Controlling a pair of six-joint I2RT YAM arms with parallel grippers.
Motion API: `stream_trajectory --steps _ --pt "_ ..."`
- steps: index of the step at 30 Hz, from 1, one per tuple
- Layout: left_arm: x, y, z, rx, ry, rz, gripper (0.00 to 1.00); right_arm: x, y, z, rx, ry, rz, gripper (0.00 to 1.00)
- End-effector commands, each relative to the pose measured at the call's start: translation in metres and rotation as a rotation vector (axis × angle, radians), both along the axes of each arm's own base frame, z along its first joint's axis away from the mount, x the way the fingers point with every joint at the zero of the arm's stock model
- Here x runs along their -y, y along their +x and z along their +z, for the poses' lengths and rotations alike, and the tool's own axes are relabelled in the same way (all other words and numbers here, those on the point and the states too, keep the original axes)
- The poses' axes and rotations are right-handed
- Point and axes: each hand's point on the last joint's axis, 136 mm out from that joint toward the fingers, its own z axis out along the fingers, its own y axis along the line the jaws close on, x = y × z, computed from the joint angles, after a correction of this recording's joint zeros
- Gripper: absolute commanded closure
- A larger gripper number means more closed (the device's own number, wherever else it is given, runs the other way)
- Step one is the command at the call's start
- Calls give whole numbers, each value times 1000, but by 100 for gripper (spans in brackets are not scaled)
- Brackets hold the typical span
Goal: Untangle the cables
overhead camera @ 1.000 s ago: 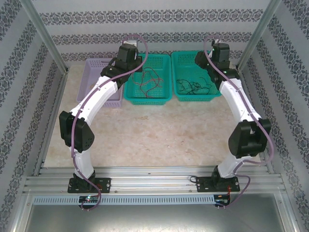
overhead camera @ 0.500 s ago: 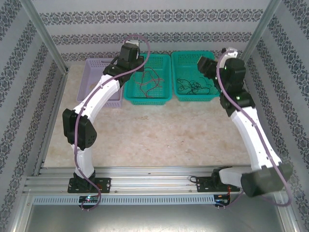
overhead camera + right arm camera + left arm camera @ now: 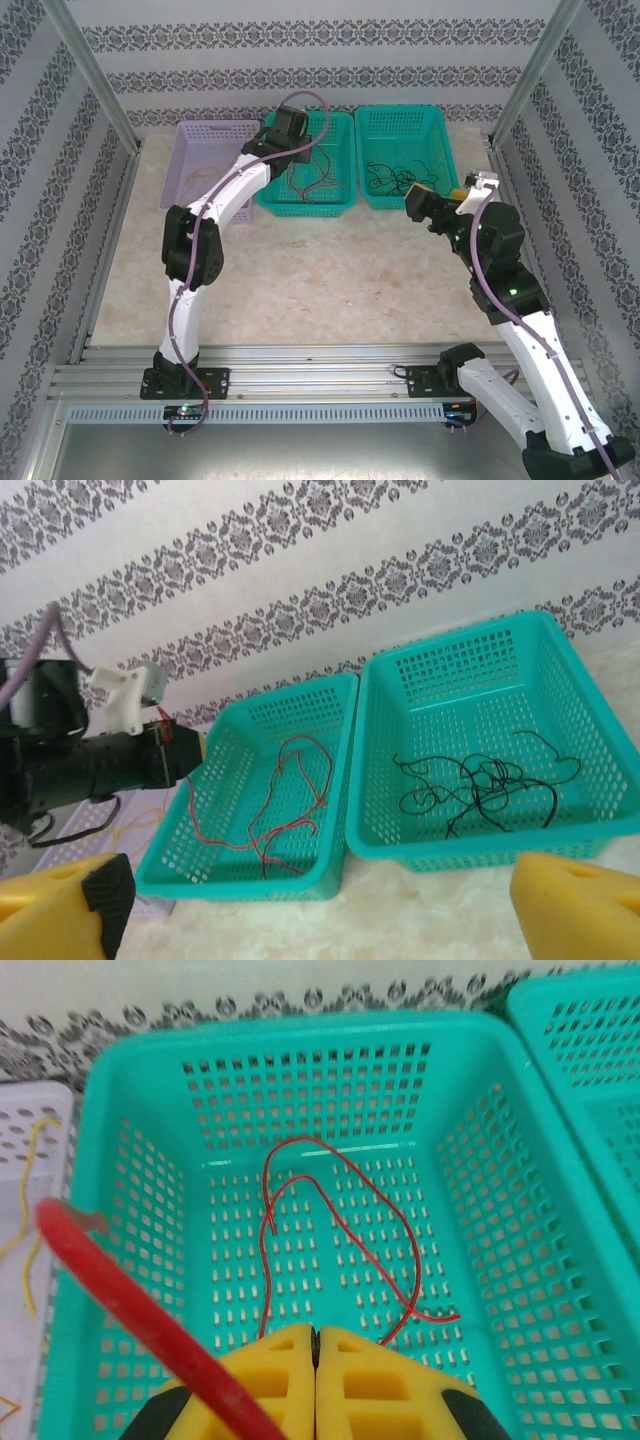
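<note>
Has pulled the right hand (image 3: 418,203) back from the right teal plastic basket (image 3: 404,110), spread wide, empty. Holds the left hand (image 3: 315,1360) shut over the middle teal basket (image 3: 130,1210) of thin red cables (image 3: 340,1210); tangled black cables (image 3: 480,780) in the right one.

Two baskets are blue-green, the middle basket (image 3: 305,206) with red cables (image 3: 302,1140) and the right basket (image 3: 400,110) with black cables (image 3: 480,785). The left basket (image 3: 190,150) is pale purple with yellow cables (image 3: 30,1175). The wall (image 3: 300,570) is white with dark flowery stripes. The desk (image 3: 330,280) is creamy.
</note>
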Motion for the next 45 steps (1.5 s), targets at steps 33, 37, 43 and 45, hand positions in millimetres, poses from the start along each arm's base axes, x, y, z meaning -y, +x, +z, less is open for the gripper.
stream_trajectory --steps 33,37,43,45 --pt "48 7 -76 -90 34 -85 82 12 -47 -64 -126 -85 15 2" --pt "50 8 -60 -71 29 -94 76 12 -48 -62 -123 -85 16 2" --pt "53 7 -34 -45 25 -114 66 13 -50 -61 -121 -81 14 2" --pt "53 6 -26 -36 27 -117 62 13 -50 -61 -123 -80 15 2"
